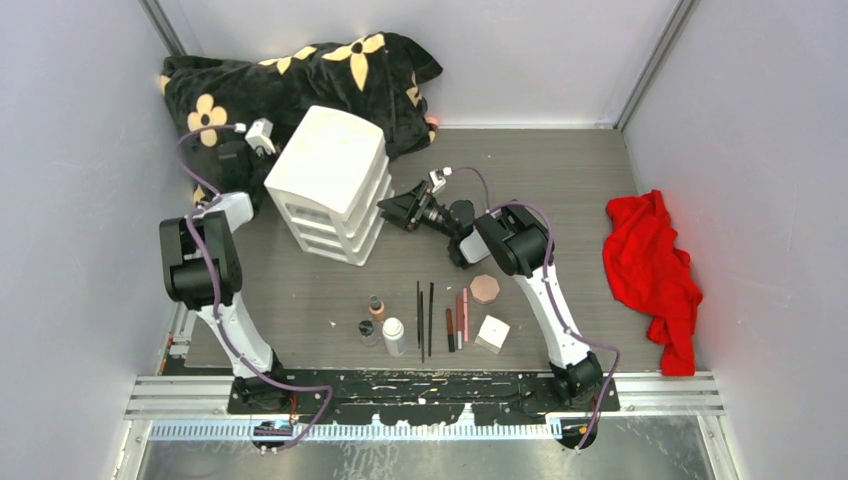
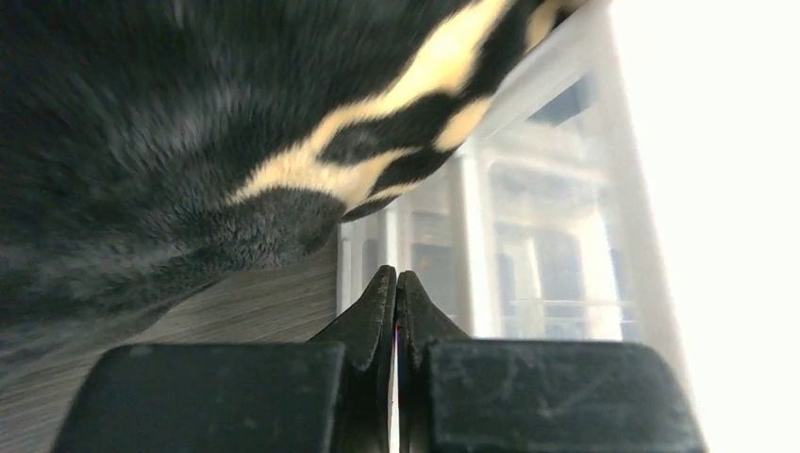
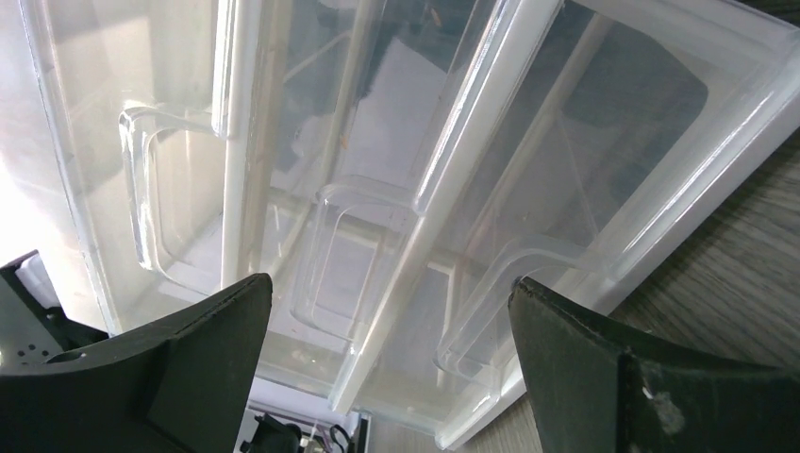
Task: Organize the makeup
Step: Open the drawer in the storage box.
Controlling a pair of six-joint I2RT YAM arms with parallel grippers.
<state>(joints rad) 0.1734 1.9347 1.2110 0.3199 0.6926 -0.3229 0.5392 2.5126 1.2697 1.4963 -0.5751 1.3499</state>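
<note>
The makeup lies in a row near the table's front: a white bottle (image 1: 394,336), a tan dark-capped bottle (image 1: 376,307), a small clear jar (image 1: 368,331), thin black sticks (image 1: 424,318), pink-red sticks (image 1: 460,319), a pink-brown octagonal compact (image 1: 485,289) and a white cube (image 1: 492,333). My right gripper (image 1: 395,211) is open right in front of the white drawer box (image 1: 330,184); the right wrist view shows its clear drawer fronts (image 3: 377,217) between the fingers (image 3: 203,359). My left gripper (image 1: 262,134) is shut and empty behind the box, beside the black flowered cloth (image 1: 300,80).
A red cloth (image 1: 655,270) lies at the right. The black flowered cloth fills the back left corner and the upper left of the left wrist view (image 2: 170,151). Grey walls enclose the table on three sides.
</note>
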